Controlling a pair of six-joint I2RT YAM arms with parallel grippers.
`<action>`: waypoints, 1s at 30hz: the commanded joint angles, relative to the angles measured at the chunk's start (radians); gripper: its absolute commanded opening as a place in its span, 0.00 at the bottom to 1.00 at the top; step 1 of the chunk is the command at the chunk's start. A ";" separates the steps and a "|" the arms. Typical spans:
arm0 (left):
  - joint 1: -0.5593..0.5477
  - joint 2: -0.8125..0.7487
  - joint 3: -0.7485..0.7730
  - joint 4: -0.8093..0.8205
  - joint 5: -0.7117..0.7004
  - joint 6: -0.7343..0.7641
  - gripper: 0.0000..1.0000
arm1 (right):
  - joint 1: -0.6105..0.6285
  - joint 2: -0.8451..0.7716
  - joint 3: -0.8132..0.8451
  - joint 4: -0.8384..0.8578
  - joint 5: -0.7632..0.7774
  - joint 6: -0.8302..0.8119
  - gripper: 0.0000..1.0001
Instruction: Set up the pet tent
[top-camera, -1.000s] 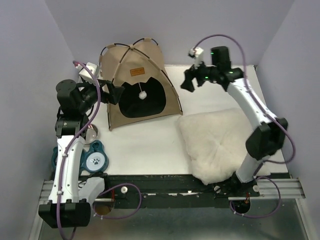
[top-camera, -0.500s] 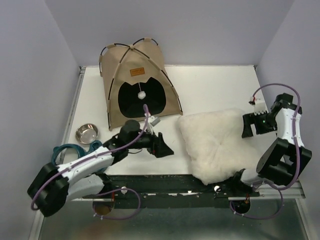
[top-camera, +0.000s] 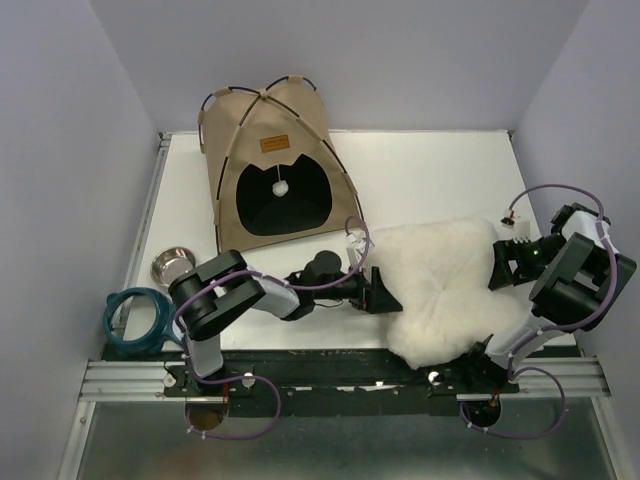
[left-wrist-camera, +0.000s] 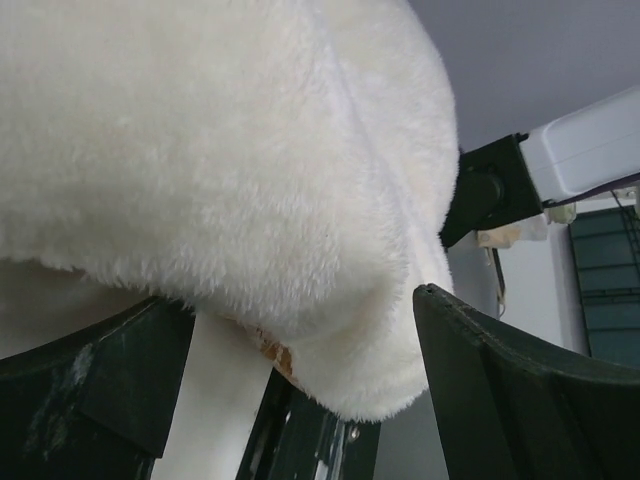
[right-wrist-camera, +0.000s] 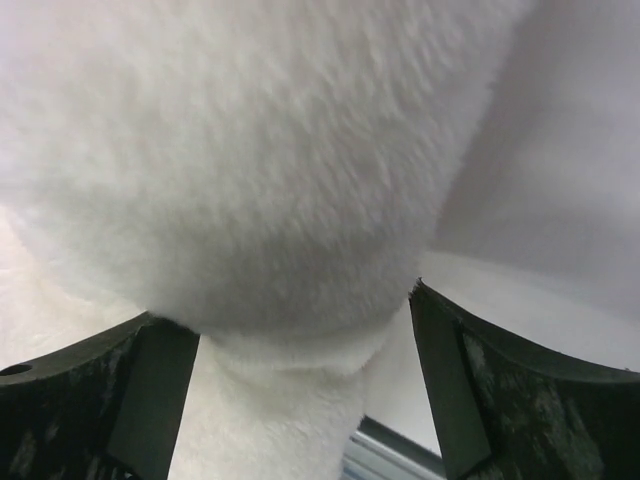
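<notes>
Left gripper (top-camera: 380, 292) jaws apart, straddling cushion (top-camera: 440, 285) left edge, not yet clamped. Right gripper (top-camera: 503, 265) same, wide apart at cushion's right edge. Probably paired so both sides lift together. Tent (top-camera: 262, 190) stands pitched on bench (top-camera: 430, 180) beyond cushion's far-left corner, doorway facing near, likely awaiting cushion.

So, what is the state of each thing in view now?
Tent, standing, entrance open toward the arms.
Cushion, lying flat, outside the tent.
Bowl, upright, looks empty.
Left tool, open, at cushion's left edge.
Right tool, open, at cushion's right edge.
</notes>
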 joint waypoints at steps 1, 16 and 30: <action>-0.017 0.078 0.091 0.143 -0.028 -0.063 0.99 | -0.006 0.039 0.055 -0.080 -0.185 -0.055 0.89; 0.035 -0.091 0.277 -0.235 -0.021 0.099 0.00 | 0.241 -0.220 0.051 -0.155 -0.469 0.069 0.09; 0.357 -0.796 0.133 -1.074 0.166 0.395 0.00 | 0.871 -0.535 -0.034 0.277 -0.516 0.682 0.01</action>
